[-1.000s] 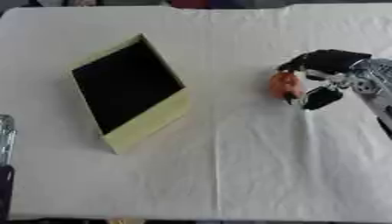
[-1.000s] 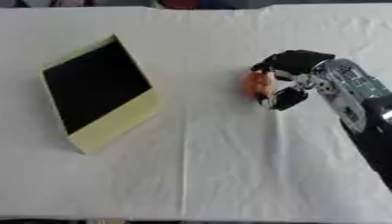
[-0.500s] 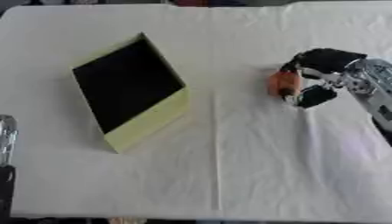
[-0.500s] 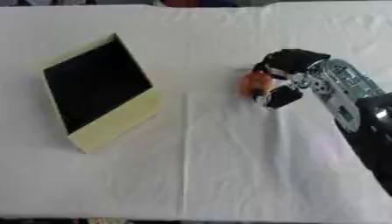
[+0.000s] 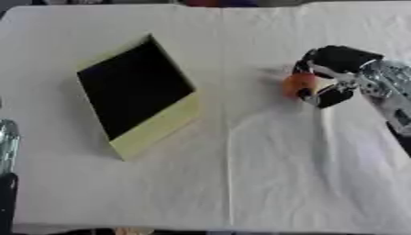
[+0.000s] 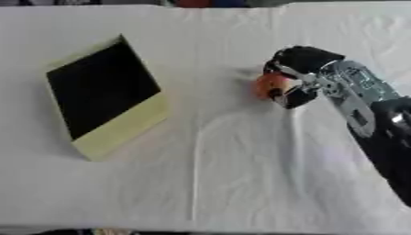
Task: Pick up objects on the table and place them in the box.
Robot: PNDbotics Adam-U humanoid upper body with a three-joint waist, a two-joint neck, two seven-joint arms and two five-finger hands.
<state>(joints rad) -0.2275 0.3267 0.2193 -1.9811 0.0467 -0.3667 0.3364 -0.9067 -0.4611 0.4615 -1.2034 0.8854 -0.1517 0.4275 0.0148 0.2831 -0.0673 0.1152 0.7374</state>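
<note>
- One small orange object sits right of centre in the frame, on the white tablecloth, enclosed by the right hand.
- The right hand's black fingers arch over the object from above while the thumb curls in from below, so the hand is closed around it; whether the object is raised off the cloth cannot be told.
- The right arm, silver and black, runs from the hand down to the right edge of the frame.
- The box lies at the left of the frame, well apart from the object: pale yellow walls, dark inside, turned askew to the table's edges.
- The left hand shows only as a sliver at the lower left edge in the left eye view; its fingers' state cannot be told.
</note>
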